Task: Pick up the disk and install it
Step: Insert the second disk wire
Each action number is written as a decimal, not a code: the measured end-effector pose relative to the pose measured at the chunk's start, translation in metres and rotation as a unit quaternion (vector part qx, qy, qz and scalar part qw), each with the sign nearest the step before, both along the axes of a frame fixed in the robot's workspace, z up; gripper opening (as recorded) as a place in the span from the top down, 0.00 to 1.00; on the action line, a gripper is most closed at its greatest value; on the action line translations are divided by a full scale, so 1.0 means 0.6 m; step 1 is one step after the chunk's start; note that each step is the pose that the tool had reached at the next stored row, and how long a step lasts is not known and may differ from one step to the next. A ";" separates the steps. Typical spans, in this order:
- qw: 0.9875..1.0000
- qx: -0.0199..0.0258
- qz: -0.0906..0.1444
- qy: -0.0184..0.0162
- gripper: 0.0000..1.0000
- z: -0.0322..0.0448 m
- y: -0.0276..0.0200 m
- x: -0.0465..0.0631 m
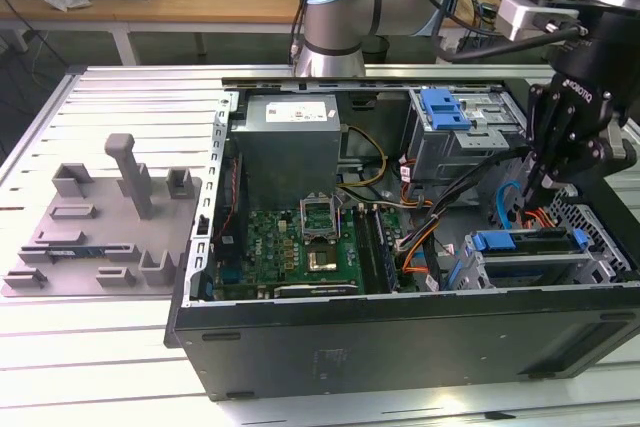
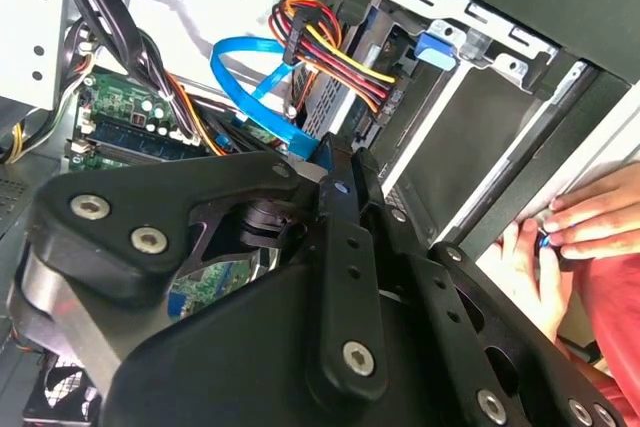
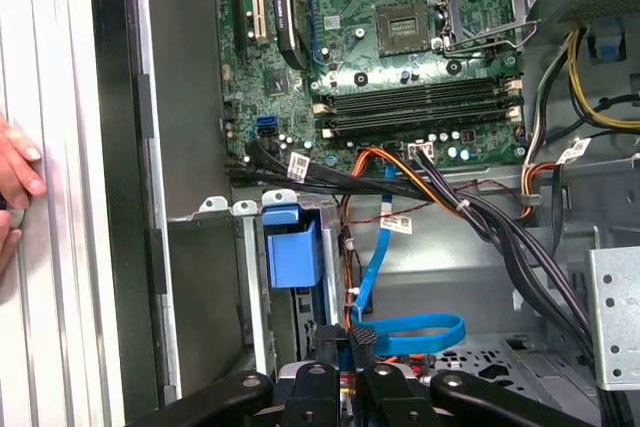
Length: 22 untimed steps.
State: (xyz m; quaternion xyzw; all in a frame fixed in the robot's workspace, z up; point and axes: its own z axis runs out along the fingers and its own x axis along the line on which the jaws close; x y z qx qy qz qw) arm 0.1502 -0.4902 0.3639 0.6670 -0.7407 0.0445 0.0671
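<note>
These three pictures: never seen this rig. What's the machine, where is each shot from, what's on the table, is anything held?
It is one robot arm with a black gripper reaching into an open computer case that lies on a slatted metal table. The exterior view is shot from off the arm; both wrist views ride near the gripper and look past it into the case. Inside are a green motherboard, a looped blue cable and a drive bay with a blue handle. Beside the case, at the exterior view's left, sits a grey fixture tray. A person's hand rests at the case edge. In these views I cannot see a disk in the gripper.
</note>
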 end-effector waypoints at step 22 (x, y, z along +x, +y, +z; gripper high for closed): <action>0.998 0.056 0.003 -0.018 0.84 -0.004 -0.0465 -0.007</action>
